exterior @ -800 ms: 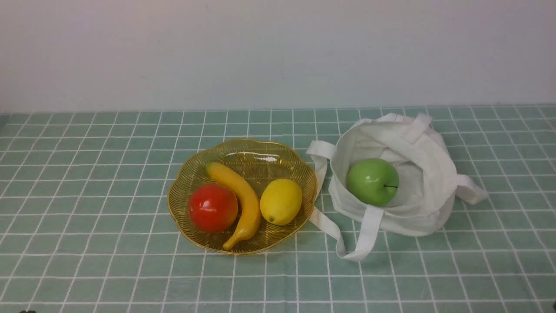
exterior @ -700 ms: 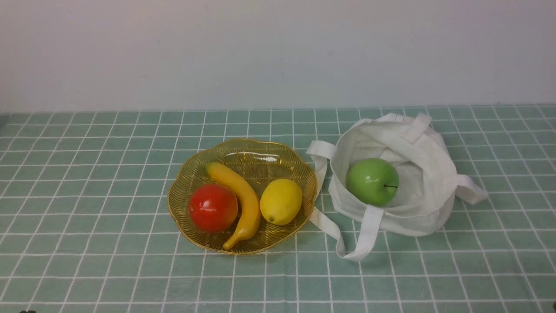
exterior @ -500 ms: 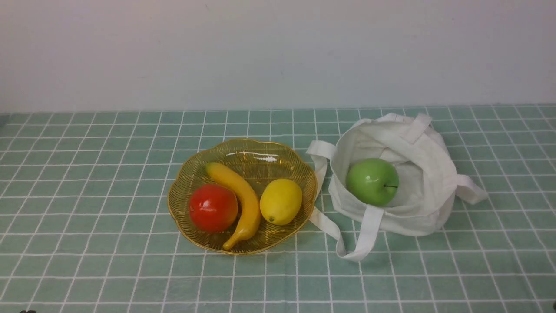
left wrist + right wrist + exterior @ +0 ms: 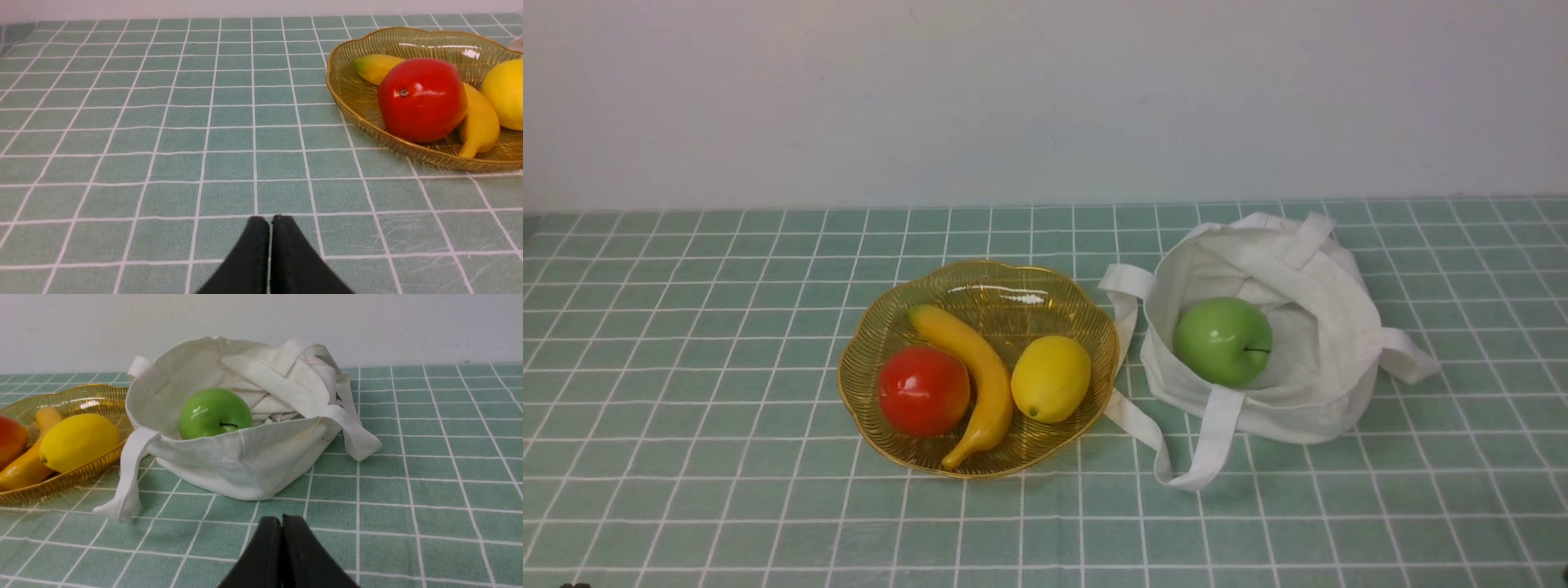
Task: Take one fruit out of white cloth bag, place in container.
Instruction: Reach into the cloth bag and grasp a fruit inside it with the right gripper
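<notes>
The green apple (image 4: 1223, 340) (image 4: 215, 413) rests inside the open white cloth bag (image 4: 1327, 327) (image 4: 245, 461), stem pointing right. The amber bowl (image 4: 1013, 286) (image 4: 351, 87) (image 4: 88, 401) stands just left of the bag. My left gripper (image 4: 270, 218) is shut with nothing in it, low over the tablecloth, well short of the bowl. Over the cloth in front of the bag sits my right gripper (image 4: 282, 517), shut and empty too. Neither gripper shows in the front view.
In the bowl lie a red round fruit (image 4: 924, 389) (image 4: 421, 99), a banana (image 4: 972, 367) and a yellow lemon (image 4: 1050, 378) (image 4: 78, 442). The bag's strap handles (image 4: 1207, 445) trail onto the green checked tablecloth (image 4: 686, 408). A white wall closes off the back.
</notes>
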You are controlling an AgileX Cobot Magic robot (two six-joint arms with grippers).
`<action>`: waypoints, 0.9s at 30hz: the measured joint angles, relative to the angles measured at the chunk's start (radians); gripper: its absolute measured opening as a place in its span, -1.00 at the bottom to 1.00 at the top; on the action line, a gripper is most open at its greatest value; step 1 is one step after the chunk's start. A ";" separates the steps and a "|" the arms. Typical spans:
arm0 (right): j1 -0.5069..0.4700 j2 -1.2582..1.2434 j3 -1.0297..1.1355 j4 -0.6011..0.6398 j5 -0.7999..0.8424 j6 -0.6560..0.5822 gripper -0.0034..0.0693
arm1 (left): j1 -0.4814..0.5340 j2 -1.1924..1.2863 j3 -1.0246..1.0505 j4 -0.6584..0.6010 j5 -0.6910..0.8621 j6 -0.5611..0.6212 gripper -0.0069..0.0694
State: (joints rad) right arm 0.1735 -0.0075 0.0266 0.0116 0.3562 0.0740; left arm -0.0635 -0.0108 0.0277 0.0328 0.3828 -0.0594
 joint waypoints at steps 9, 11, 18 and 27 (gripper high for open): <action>0.000 0.000 0.000 0.000 0.000 -0.004 -0.94 | 0.000 0.000 0.000 0.000 0.000 0.000 -0.84; 0.000 0.000 0.000 0.000 0.000 -0.012 -0.94 | 0.000 0.000 0.000 0.000 0.000 0.000 -0.84; 0.000 0.000 0.000 0.090 -0.005 0.029 -0.94 | 0.000 0.000 0.000 0.000 0.000 0.000 -0.84; 0.000 0.000 0.003 0.528 -0.093 0.202 -0.94 | 0.000 0.000 0.000 0.000 0.000 0.000 -0.84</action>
State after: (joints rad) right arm 0.1735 -0.0075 0.0294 0.5395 0.2636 0.2762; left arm -0.0635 -0.0108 0.0277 0.0328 0.3828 -0.0594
